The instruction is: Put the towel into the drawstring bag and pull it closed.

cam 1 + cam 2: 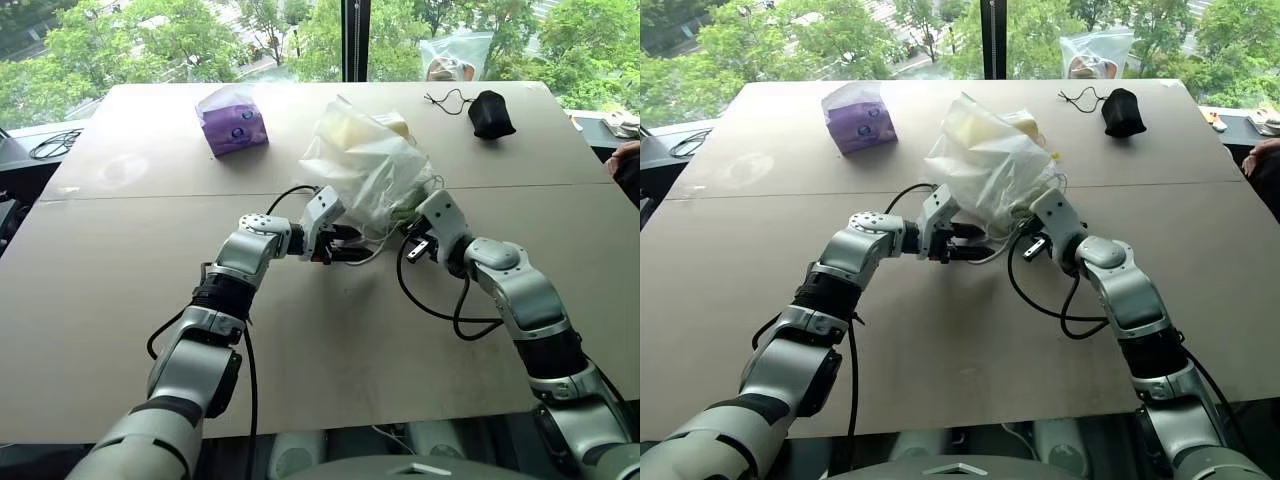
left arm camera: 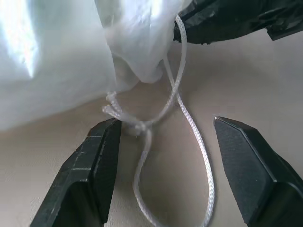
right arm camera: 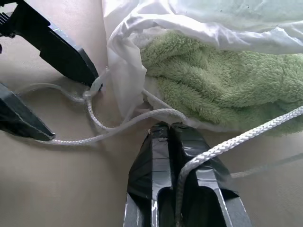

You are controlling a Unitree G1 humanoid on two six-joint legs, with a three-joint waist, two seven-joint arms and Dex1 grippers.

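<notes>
My towel (image 3: 222, 90) is inside the drawstring bag (image 1: 365, 165) on the table (image 1: 150, 300). My right gripper (image 3: 171, 130) is pinched tight on one white cord (image 3: 227, 144). My left gripper (image 2: 165, 156) is wide open and holds nothing; the knotted cord loop (image 2: 142, 127) lies right between its fingers, running away from the bag's mouth.

Head eyes look down over the table (image 1: 120, 300); wrist cameras (close) share the cords (image 2: 189, 127).

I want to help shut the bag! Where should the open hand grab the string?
Probably at the knotted loop of the white cord, which lies loose on the table just outside the drawstring bag mouth. The left gripper, fingers open, already straddles it, so closing there, from the bag's left side, seems best.
</notes>
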